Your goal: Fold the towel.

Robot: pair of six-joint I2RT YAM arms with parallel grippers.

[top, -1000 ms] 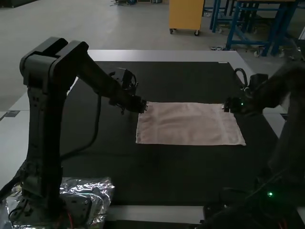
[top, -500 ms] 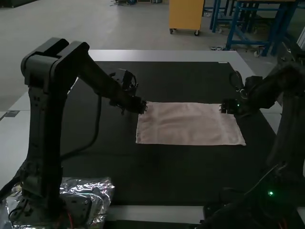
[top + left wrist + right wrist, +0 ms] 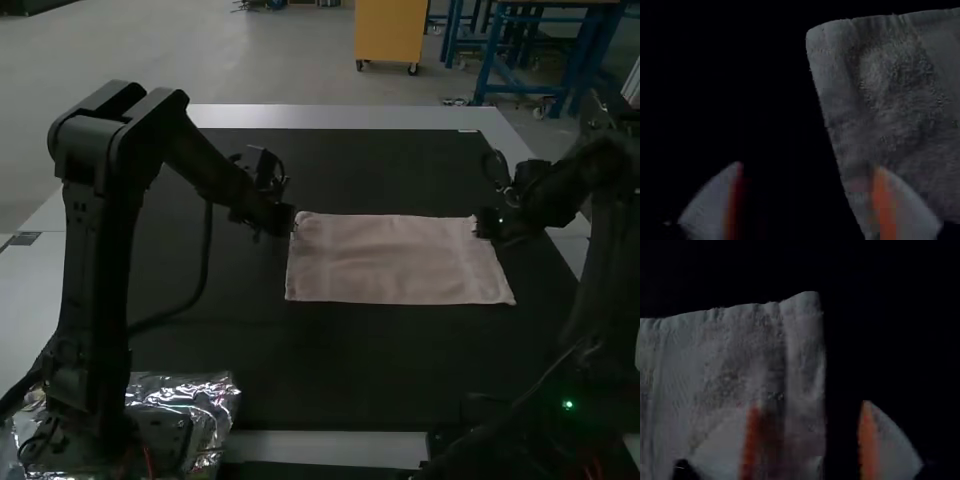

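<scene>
Left gripper (image 3: 289, 221) outward, one jaw over towel (image 3: 395, 262)

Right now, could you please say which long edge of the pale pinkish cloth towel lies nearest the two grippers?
The far long edge: the left gripper and right gripper are by its ends, while the near long edge lies farther off.

The left arm (image 3: 92, 270) bends sharply at the top, the left gripper (image 3: 290, 221) spread wide. The right arm (image 3: 565, 192) angles inward, the right gripper (image 3: 481, 224) also spread.
</scene>
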